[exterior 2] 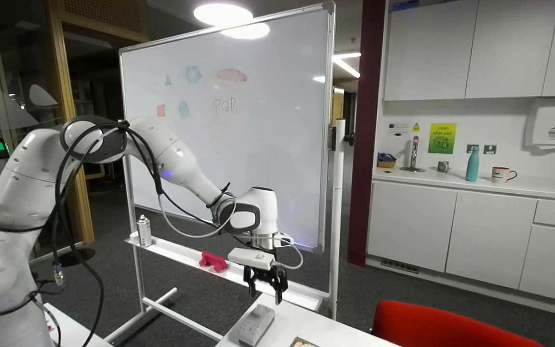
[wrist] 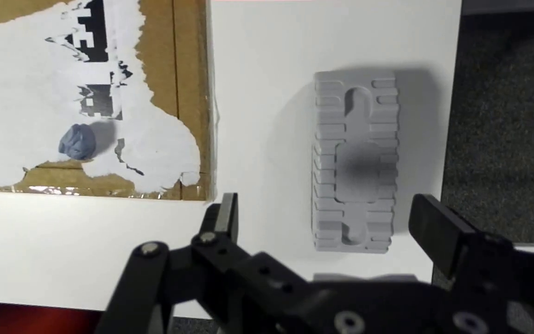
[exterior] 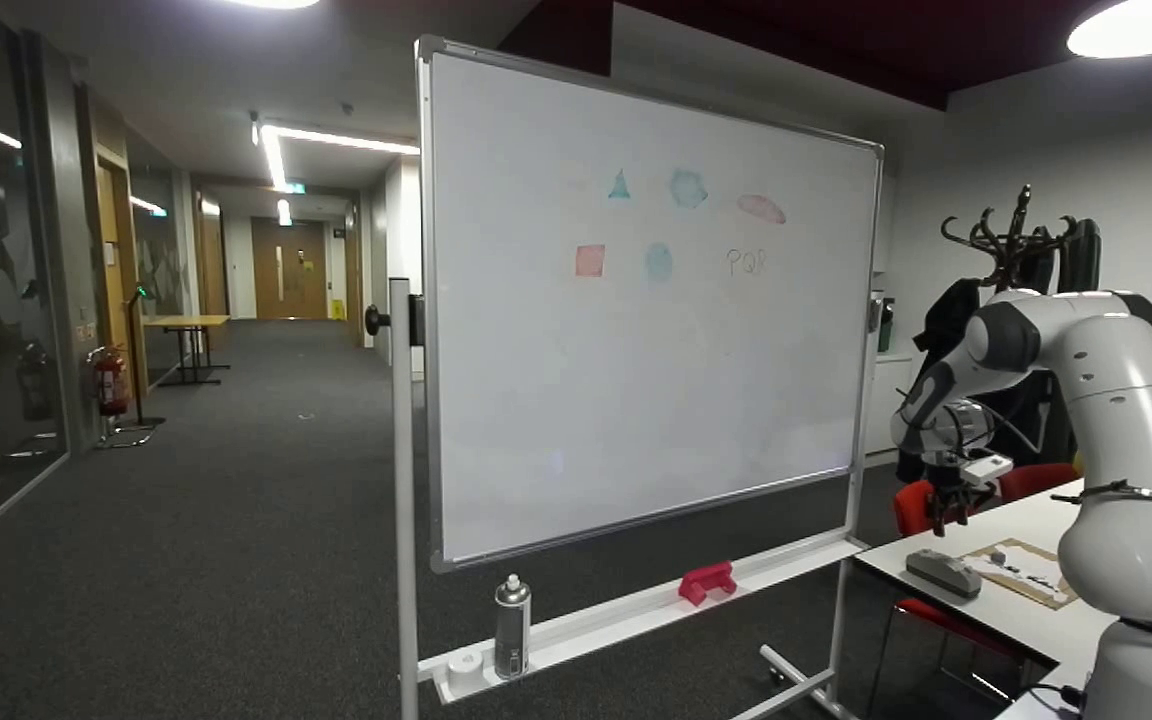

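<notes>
The claw [wrist: 326, 208], spread wide and empty, above a grey block [wrist: 357, 171] on a white table [wrist: 257, 69].
In an exterior view, the claw hangs apart from the block, which lies at its six o'clock; the smooth whiteboard [exterior: 636, 380] stands at ten o'clock. In an exterior view, a red bracket [exterior 2: 213, 261] is at ten o'clock from the claw, on a tray [exterior 2: 178, 252]. In the wrist view, the table's edge is near the block at three o'clock: a push that way could, perhaps, drop it, and a crooked descent may bump its top. The block looks like matt plastic, long and ridged, with rounded grooves near both ends. At nine o'clock, a rough blue lump [wrist: 78, 142] sits on torn paper [wrist: 155, 134] over brown cardboard [wrist: 190, 93].
</notes>
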You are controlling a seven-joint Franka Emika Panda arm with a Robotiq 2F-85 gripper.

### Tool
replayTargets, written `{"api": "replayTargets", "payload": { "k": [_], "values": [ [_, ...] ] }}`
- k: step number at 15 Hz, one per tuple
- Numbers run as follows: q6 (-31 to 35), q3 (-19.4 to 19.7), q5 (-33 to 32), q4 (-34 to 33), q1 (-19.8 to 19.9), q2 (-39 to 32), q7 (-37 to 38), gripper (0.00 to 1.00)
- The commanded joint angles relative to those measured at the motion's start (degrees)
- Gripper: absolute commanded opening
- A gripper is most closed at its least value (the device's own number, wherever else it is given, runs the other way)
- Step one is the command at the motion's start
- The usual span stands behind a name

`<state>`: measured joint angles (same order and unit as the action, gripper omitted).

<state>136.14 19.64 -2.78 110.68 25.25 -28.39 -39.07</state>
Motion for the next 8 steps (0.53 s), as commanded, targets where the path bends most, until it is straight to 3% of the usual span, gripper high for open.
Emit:
{"api": "replayTargets", "payload": {
  "k": [1,8],
  "values": [
    [5.5,-2.4,-3.3,1.9,2.6,-0.1,-2.1,1.0],
    [18.1,-10.0,2.2,9.7,6.7,1.4,-5.8,1.0]
  ]
}}
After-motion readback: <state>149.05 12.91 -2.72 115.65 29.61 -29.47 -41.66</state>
